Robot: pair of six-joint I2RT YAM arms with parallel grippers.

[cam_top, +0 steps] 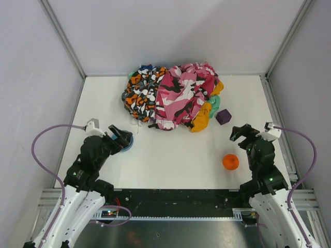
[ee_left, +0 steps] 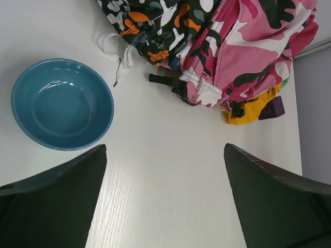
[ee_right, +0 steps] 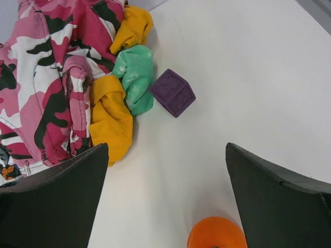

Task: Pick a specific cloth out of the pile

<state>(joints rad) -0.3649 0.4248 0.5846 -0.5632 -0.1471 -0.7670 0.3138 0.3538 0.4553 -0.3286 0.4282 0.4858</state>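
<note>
Top view first: my left pincer [cam_top: 120, 135] and right pincer [cam_top: 241, 132] both hang released and empty near the front of the tabletop [cam_top: 176, 155], well apart from the pile [cam_top: 173, 95] at the back. The cloth [cam_top: 201, 118] pokes out at the pile's right edge, mostly buried under the pink camo [cam_top: 181, 93]. Left wrist: fingers spread wide, bowl [ee_left: 62, 103] close by, yellow way across the pile. Right wrist: fingers spread too, yellow straight ahead, with the teal scrap [ee_right: 135, 77] and cube [ee_right: 173, 93] crowding it, so I reckon the right side should grab it.
</note>
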